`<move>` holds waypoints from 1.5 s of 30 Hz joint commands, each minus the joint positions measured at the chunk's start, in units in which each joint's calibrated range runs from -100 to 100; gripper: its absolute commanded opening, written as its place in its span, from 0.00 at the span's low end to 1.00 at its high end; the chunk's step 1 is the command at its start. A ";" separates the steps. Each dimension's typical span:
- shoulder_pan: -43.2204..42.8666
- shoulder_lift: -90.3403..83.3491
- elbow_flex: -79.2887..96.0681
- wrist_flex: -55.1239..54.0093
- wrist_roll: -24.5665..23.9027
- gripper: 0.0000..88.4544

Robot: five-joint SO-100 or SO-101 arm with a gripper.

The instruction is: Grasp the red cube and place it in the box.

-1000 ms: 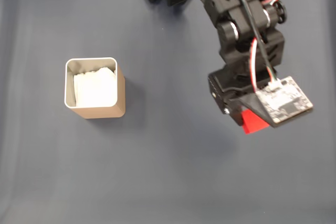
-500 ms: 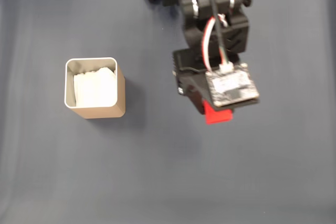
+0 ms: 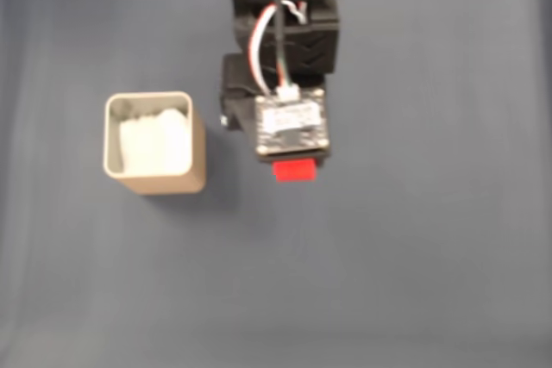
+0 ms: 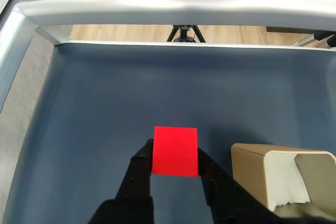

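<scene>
While my tool (image 4: 175, 174) clamps the red cube (image 4: 175, 150), the box (image 3: 155, 142) stands apart, bare desk (image 3: 414, 256) between.

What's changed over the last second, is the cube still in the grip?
The gripper, shut on the red cube, has swung left across the fixed view, from the right side toward the box. The cube is still held, not released. The box has not moved.

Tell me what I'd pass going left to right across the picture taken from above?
The tan box with white paper inside, then a gap of dark blue table, then the black arm's end effector holding the red cube.
</scene>
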 commanded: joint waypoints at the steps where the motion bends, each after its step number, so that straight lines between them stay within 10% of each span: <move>1: 2.78 -3.62 0.37 -0.12 1.07 0.01; 45: 25.64 -11.76 15.87 -16.04 0.63 0.01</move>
